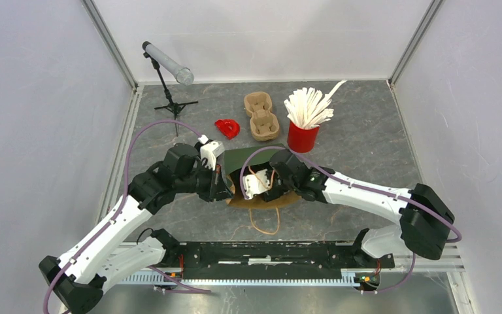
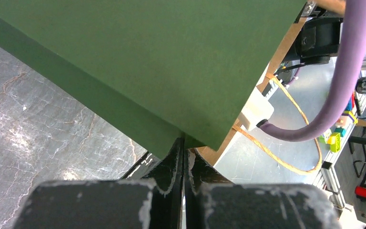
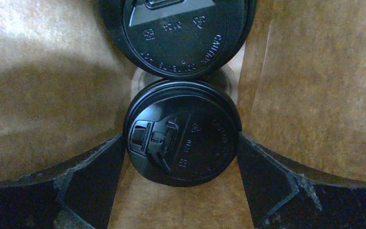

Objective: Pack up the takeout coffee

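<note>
Seen from above, a paper bag (image 1: 255, 160), green outside and brown inside, lies at the middle of the grey table (image 1: 366, 137). The left gripper (image 1: 219, 186) is at the bag's left edge, and the right gripper (image 1: 261, 186) reaches into its open mouth. Above the bag are a cardboard cup tray (image 1: 261, 116), a red cup of white sticks (image 1: 302, 134) and a small red object (image 1: 227, 128); a tripod (image 1: 170, 98) stands at upper left. From the left wrist, the black fingers (image 2: 171, 164) are pinched closed on the bag's lower corner, and a purple cable (image 2: 333, 95) runs at the right. From the right wrist, inside the brown bag, a black-lidded coffee cup (image 3: 183, 136) sits between the widely spread fingers (image 3: 90, 176). Their tips lie right at the lid's rim, and it cannot be told whether they press it. A second lidded cup (image 3: 181, 33) touches it above.
</note>
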`<state>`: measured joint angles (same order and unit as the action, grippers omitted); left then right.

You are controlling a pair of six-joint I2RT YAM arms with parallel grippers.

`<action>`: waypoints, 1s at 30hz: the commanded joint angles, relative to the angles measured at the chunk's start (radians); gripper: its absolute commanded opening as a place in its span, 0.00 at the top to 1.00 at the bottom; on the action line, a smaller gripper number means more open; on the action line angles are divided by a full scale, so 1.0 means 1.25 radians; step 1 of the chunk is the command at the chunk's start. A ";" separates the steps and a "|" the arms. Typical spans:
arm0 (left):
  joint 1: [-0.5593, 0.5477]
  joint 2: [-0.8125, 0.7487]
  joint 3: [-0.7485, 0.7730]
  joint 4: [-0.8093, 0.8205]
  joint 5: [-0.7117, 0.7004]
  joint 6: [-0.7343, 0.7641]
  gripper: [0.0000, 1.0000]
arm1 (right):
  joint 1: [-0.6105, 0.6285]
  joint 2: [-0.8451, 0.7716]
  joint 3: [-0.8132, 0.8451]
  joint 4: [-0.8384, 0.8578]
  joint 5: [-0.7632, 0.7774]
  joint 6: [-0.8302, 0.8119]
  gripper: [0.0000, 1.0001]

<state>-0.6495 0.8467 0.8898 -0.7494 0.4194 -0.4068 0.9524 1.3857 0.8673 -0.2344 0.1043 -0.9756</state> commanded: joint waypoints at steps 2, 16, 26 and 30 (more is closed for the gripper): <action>0.003 0.007 0.033 0.020 0.004 -0.013 0.98 | -0.003 -0.026 0.012 -0.073 -0.048 0.012 0.07; 0.002 0.013 0.033 0.022 0.008 -0.011 0.98 | -0.002 -0.072 0.059 -0.127 -0.098 0.010 0.09; 0.003 0.020 0.029 0.028 0.019 -0.008 0.98 | -0.001 -0.099 0.061 -0.128 -0.149 0.038 0.23; 0.002 0.019 0.027 0.029 0.019 -0.008 0.98 | -0.002 -0.112 0.055 -0.124 -0.156 0.049 0.28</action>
<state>-0.6491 0.8719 0.8948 -0.7444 0.4248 -0.4065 0.9524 1.2869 0.9020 -0.3996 -0.0536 -0.9386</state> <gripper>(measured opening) 0.033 0.745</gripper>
